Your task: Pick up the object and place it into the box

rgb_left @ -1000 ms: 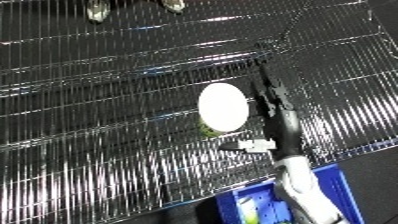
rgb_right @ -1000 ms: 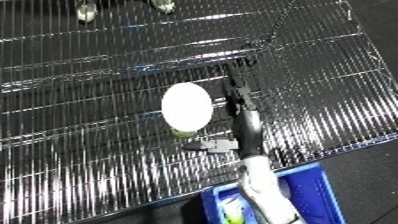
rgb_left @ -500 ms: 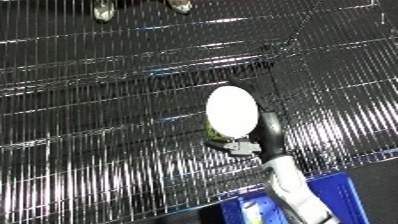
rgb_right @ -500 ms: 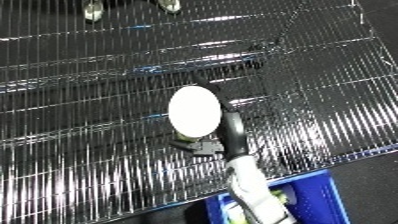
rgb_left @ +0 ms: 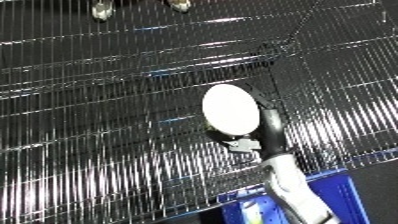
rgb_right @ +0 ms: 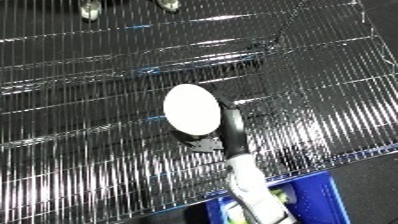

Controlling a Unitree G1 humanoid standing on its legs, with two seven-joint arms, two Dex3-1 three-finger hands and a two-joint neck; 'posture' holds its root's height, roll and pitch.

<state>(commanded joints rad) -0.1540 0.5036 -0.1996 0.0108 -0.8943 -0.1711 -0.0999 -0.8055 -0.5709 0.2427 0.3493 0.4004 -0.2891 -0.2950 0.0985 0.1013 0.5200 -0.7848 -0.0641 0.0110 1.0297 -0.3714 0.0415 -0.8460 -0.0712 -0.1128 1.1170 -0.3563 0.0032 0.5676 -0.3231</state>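
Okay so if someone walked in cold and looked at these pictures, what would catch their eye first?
The white oval object stands out first, bright against the dark shiny wire rack near the middle of the view. The robot's right hand is right beside it, its black fingers along the object's right edge, forearm rising from the lower edge. Below sits the blue bin, at the bottom right.

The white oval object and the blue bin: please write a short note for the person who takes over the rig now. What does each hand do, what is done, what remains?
Right hand: curled on the white oval object, over the wire mesh surface.
Left hand: not in view.
Blue bin: at the lower edge, below the mesh, partly hidden by the right forearm.
Done: object grasped.
Left: carry it to the bin and release it inside.
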